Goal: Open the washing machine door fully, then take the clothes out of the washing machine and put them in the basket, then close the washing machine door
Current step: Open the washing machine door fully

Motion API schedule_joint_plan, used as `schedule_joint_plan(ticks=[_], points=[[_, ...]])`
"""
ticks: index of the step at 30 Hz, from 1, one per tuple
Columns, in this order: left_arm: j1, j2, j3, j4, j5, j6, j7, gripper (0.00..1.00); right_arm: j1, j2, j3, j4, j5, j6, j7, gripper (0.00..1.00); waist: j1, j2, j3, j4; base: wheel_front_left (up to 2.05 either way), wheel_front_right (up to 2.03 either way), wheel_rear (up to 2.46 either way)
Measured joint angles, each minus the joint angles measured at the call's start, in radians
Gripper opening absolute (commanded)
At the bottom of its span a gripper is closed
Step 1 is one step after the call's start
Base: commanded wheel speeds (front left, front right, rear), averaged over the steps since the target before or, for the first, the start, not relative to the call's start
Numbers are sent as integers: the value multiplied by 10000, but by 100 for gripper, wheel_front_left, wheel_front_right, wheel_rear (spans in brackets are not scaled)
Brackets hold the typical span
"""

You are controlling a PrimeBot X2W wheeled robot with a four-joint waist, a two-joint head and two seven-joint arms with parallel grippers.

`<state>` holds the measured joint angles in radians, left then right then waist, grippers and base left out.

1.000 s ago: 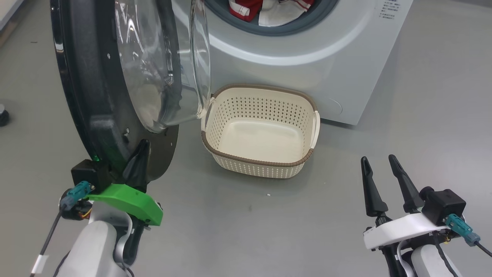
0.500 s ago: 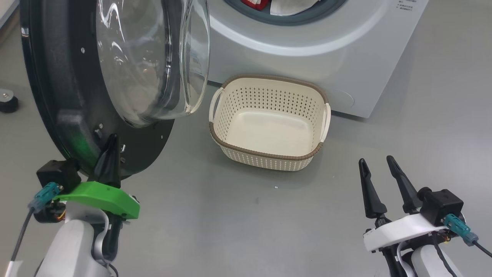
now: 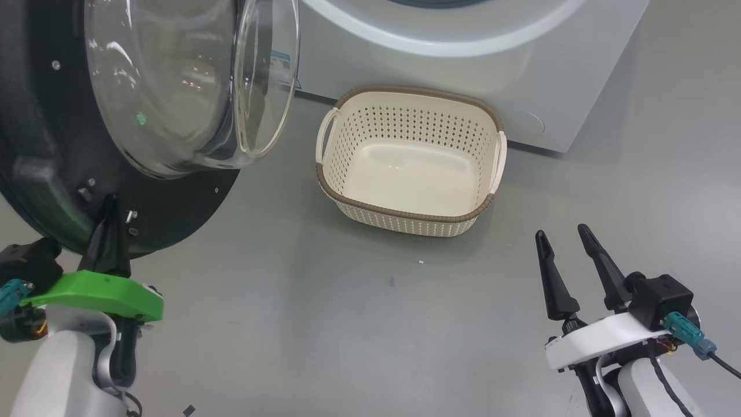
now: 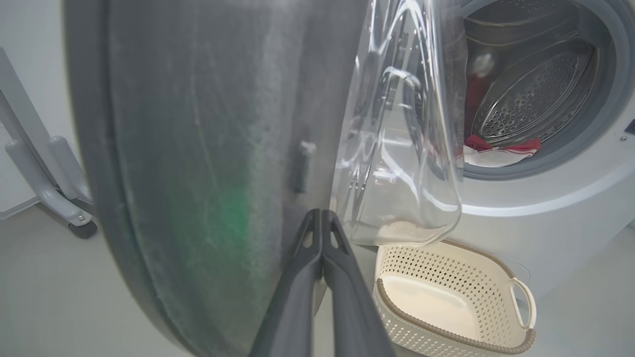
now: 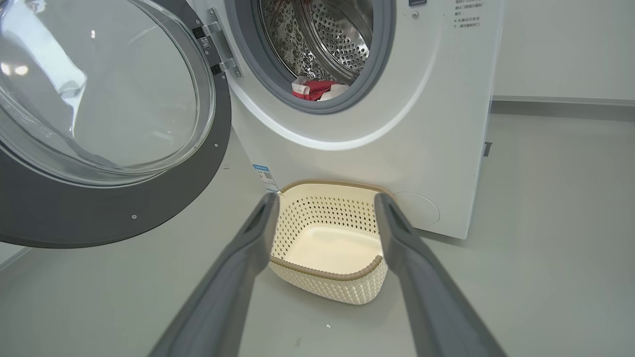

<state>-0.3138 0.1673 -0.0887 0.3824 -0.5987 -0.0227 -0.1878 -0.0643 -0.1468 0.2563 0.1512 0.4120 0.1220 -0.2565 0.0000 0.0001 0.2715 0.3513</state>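
Here, my left pincer (image 3: 110,202), fingers pressed together and holding nothing, seems to rest its tips against the dark inner face of the door (image 3: 150,98), low down, just beside the glass bowl (image 4: 402,148). The door hangs swung well out from the washer (image 3: 463,75), hinged on the washer's left side, and I judge it is not yet folded right back. My right pincer (image 3: 560,231) hovers spread and empty over the floor (image 3: 347,324), near the basket (image 3: 405,215), which stands empty just in front of the washer. The clothes (image 5: 315,90), red and white, lie at the front lip of the drum (image 5: 342,34). To finish opening well, I should push on the dark plastic, not the glass, follow the door's arc around its hinge (image 5: 218,44), and ease off once it stops, so my tips do not slip off the rim.
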Motion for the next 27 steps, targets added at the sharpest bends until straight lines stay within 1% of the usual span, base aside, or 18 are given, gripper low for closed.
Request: schedule_joint_plan(ticks=[14,23,27], points=[[-210,648,848,142,-364,2,-119,0,-375,-127,69,15,-29,0,0,100,0,0,641,-122,0,0,0],[-566,819,1164,330,-539,2,-173,0,-624,-207,25,12,-184,0,0,100,0,0,1048,-163,0,0,0],[-736,995,1304,487,-602,2,-174,0,-753,-261,10,6,-186,0,0,100,0,0,1236,-165,0,0,0]])
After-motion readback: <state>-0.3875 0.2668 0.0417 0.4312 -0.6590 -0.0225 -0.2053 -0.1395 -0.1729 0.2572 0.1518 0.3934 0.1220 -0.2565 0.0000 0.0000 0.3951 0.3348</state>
